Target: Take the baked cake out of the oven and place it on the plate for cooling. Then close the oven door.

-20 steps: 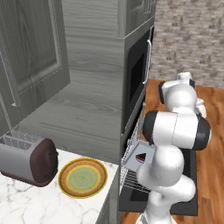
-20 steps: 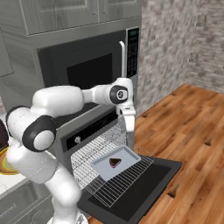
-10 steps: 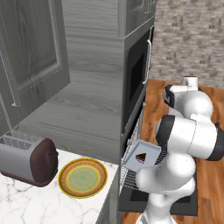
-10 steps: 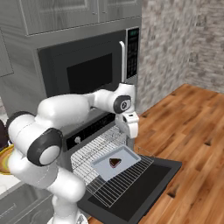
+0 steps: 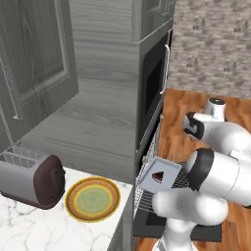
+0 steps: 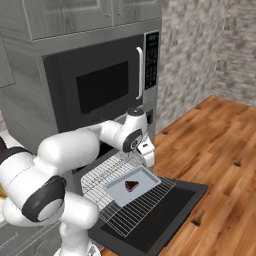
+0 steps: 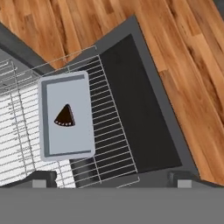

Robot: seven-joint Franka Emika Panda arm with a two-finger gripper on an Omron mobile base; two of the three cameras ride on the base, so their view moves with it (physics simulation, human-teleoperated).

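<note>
Cake [image 7: 65, 117] on grey tray [image 7: 78, 144]

**Arm folded forward, gripper wide open**

The white arm rises from its base, bulky shoulder and elbow links bunched close, forearm reaching out level. The wrist bends down at the far end, hand pointing at the floor. The gripper [image 6: 148, 159] hangs there, jaws spread wide apart, nothing between them. In the hand view both dark fingertips [image 7: 43, 177] sit well apart.

Arm swung down toward the rack

I lowered the gripper [image 6: 148, 158] from beside the microwave [image 6: 100, 85] to just above the grey tray's [image 6: 135, 187] two-o'clock corner.
</note>
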